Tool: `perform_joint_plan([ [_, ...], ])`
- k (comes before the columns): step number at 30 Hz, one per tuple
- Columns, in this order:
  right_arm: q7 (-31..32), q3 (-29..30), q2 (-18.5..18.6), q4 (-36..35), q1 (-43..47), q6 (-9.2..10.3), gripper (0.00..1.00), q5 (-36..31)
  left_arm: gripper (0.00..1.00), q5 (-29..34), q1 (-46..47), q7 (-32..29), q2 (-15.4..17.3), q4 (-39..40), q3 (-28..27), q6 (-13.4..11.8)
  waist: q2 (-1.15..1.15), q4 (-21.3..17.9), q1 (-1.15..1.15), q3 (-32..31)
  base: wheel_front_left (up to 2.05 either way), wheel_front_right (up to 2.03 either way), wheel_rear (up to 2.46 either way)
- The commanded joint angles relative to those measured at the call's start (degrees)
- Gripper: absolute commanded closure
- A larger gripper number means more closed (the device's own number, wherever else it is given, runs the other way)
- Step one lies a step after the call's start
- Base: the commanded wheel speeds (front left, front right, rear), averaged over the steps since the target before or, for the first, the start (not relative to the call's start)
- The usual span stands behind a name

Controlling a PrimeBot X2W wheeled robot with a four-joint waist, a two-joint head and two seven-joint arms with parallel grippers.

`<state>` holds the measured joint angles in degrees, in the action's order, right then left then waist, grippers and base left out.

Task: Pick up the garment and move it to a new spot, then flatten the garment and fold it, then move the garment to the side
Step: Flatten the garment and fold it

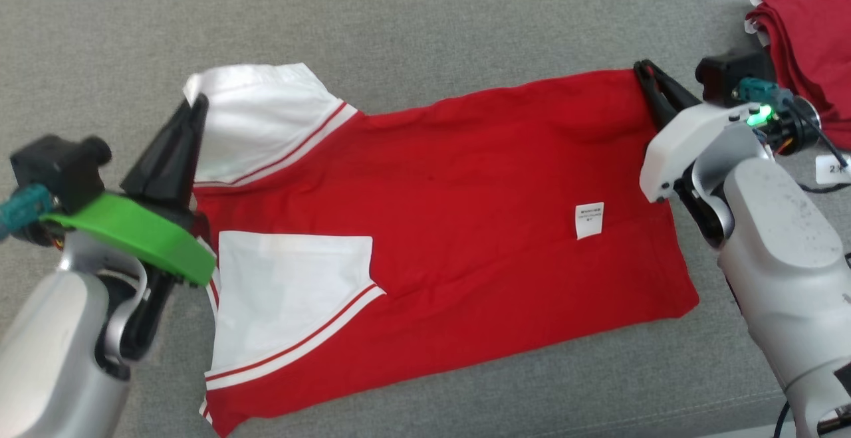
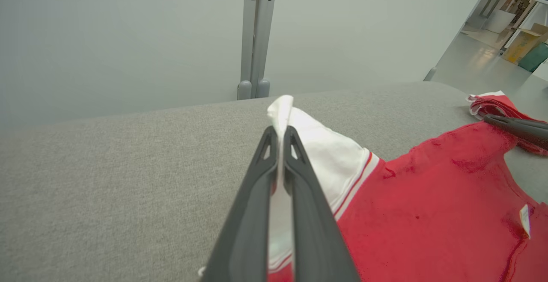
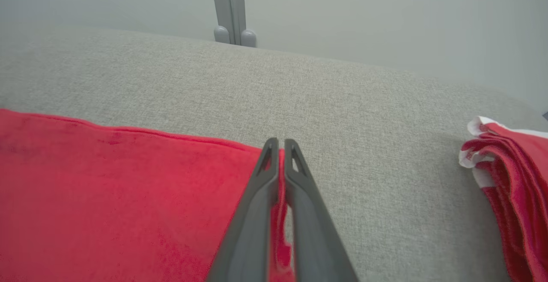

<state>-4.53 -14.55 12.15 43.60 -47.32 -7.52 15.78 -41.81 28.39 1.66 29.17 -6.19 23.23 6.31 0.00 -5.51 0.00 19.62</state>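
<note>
Grey cushion (image 1: pixel 425 12), red garment (image 1: pixel 465 179); left pincer (image 2: pixel 280 132) clamping sleeve (image 2: pixel 325 149); right pincer (image 3: pixel 278 141) clamping hem (image 3: pixel 171 136); folded pile (image 1: pixel 818 39) cut off

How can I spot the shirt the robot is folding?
Look at the grey cushion. Spread flat across its middle lies the red shirt with white sleeves. Unlike the folded red pile at the right edge, it is open and shows a small white label.
</note>
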Motion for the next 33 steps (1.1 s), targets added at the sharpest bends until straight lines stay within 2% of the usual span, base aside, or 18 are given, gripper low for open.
perform_joint_plan([
  [1,-0.83,-0.16,0.86,-1.06,2.78,0.08,1.00,0.57,1.00,-0.44,-3.43,0.67,-0.14,1.66,0.10,-0.81,0.00,0.82,0.00,-2.55,0.00,0.00,0.00],
  [9,-2.39,3.21,2.85,-8.28,14.72,0.08,1.00,0.44,1.00,-2.26,-17.42,3.18,-0.60,9.26,0.32,-4.92,0.00,2.89,0.00,-6.36,0.00,0.00,0.00],
  [13,-1.12,5.50,1.89,-11.58,19.91,0.08,1.00,-0.18,1.00,-3.45,-21.76,3.70,-1.35,9.90,1.06,-5.49,0.00,3.37,0.00,-7.14,0.00,0.00,0.00],
  [19,-0.03,8.45,0.37,-15.24,25.18,0.08,1.00,-2.09,1.00,-4.81,-25.21,5.21,-3.00,6.59,1.98,-5.35,0.00,3.35,0.00,-7.71,0.00,0.00,0.00],
  [20,0.02,8.92,0.10,-15.75,25.86,0.08,0.75,-2.38,1.00,-4.90,-25.55,5.50,-3.26,6.05,2.17,-5.18,0.00,3.31,0.00,-7.78,0.00,0.00,0.00],
  [21,-0.16,9.65,-0.21,-16.32,26.60,0.08,0.52,-2.72,0.92,-4.81,-25.92,5.79,-3.47,5.40,2.44,-4.96,0.00,3.24,0.00,-7.89,0.00,0.00,0.00],
  [22,-0.32,10.12,-0.44,-16.80,27.28,0.08,0.00,-3.07,0.61,-4.61,-26.23,6.08,-3.58,4.82,2.71,-4.85,0.00,3.19,0.00,-8.00,0.00,0.00,0.00],
  [23,-0.55,11.00,-0.85,-17.31,28.12,0.08,0.00,-3.41,0.09,-4.63,-26.77,6.35,-3.83,4.33,3.04,-4.70,0.00,3.13,0.00,-8.19,0.00,0.00,0.00],
  [24,-0.69,11.69,-1.24,-17.74,28.79,0.08,0.00,-3.67,0.00,-4.76,-27.21,6.62,-4.06,4.02,3.25,-4.62,0.00,3.11,0.00,-8.37,0.00,0.00,0.00],
  [33,-1.47,19.84,-4.87,-24.55,36.26,0.08,0.00,-7.00,0.00,-5.76,-30.89,11.60,-6.80,4.16,0.76,-6.00,0.00,4.28,0.00,-10.82,0.00,0.00,0.00],
])
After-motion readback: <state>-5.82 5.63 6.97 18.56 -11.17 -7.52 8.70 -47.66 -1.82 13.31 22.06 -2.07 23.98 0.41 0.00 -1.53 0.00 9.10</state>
